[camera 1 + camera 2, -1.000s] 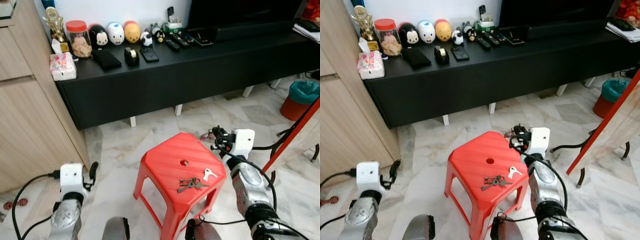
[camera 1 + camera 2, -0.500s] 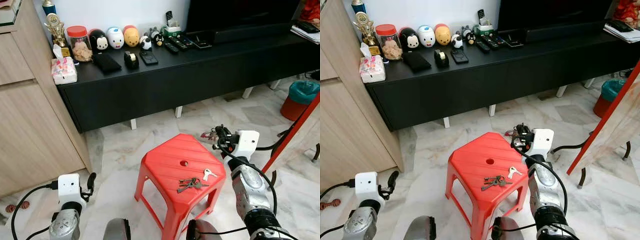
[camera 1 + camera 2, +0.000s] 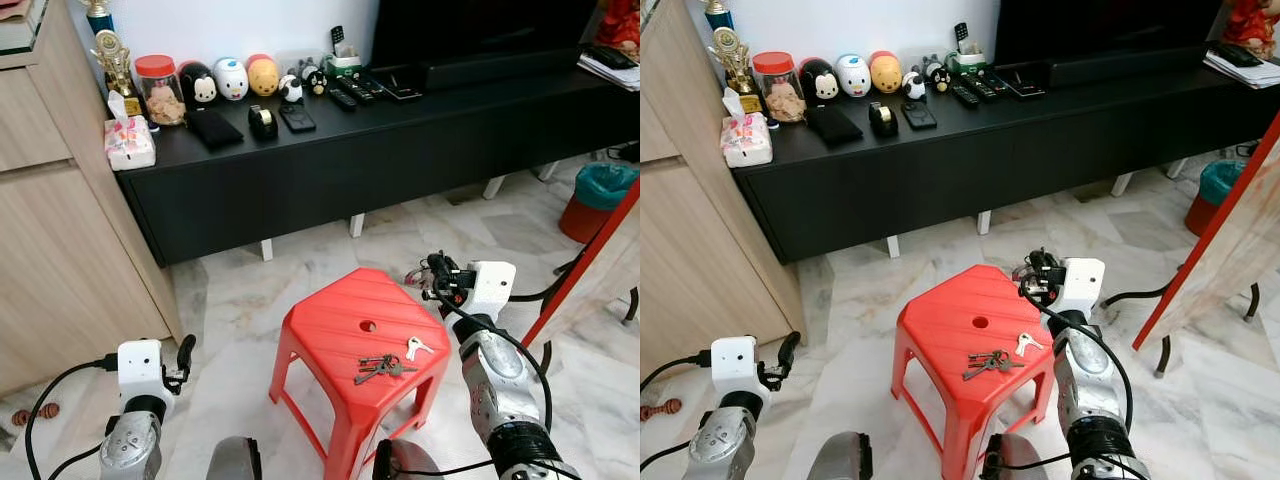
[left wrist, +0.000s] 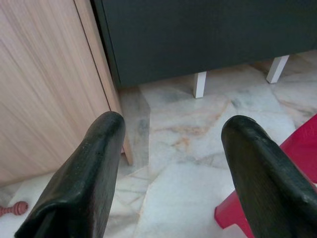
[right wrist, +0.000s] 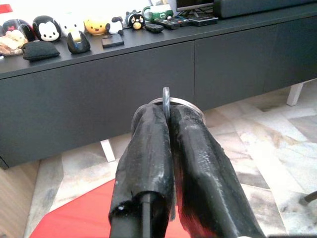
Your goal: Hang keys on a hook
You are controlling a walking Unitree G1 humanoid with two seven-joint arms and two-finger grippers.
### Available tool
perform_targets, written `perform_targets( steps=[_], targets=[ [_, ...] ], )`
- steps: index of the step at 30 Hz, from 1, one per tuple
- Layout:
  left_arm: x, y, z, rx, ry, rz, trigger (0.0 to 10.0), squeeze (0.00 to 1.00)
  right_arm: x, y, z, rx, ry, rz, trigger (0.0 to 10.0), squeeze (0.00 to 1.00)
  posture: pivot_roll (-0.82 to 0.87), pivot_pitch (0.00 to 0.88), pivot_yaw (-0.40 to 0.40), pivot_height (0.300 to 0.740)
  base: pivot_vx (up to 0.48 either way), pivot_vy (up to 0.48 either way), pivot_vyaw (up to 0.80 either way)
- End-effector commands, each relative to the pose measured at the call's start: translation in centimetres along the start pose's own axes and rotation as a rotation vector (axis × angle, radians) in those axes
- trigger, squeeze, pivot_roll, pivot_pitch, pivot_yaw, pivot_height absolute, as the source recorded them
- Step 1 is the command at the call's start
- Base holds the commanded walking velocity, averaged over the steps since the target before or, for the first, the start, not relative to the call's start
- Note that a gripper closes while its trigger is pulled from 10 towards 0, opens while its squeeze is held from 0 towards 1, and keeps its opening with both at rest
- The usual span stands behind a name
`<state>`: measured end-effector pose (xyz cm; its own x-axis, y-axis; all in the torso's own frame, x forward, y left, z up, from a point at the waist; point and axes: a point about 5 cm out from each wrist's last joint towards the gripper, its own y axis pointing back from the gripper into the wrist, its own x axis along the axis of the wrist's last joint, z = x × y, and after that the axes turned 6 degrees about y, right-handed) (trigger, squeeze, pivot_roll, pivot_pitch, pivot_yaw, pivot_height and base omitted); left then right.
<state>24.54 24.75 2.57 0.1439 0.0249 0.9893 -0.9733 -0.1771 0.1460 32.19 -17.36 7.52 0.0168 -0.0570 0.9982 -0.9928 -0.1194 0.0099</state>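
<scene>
So, right hand (image 5: 166, 119) pinched tight on a key ring (image 5: 174, 101), hovering over the red stool's (image 3: 330, 330) far corner. More keys (image 3: 380, 368) lying on the stool. Left hand (image 4: 171, 163) spread wide, idle. Carry step probably; next: finding a hook.

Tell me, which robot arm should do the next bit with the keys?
Right. The right gripper is shut on a metal key ring, raised beside the red stool. The left gripper is open and holds nothing, low down by the wooden cabinet.
</scene>
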Motion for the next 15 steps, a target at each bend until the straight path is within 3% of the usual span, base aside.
perform_targets(
  steps=[1, 5, 15],
  targets=[
    [-0.06, -0.05, 0.28, -0.011, 0.004, 0.000, 10.0, 0.00, 0.43, -0.03, 0.15, -0.008, -0.001, 0.015, 10.0, 0.00, 0.09, 0.000, -0.069, 0.621, 0.000, 0.000, 0.00],
    [-0.04, -0.09, 0.42, -0.023, 0.002, 0.002, 10.0, 0.00, 0.35, -0.02, 0.16, -0.009, -0.003, 0.011, 10.0, 0.00, 0.09, 0.000, -0.070, 0.621, 0.000, 0.000, 0.00],
    [-0.02, -0.16, 0.58, -0.034, 0.002, 0.004, 10.0, 0.00, 0.24, -0.08, -0.08, -0.002, -0.003, 0.001, 10.0, 0.00, 0.09, 0.000, -0.071, 0.621, -0.271, 0.000, 0.00]
  ],
)
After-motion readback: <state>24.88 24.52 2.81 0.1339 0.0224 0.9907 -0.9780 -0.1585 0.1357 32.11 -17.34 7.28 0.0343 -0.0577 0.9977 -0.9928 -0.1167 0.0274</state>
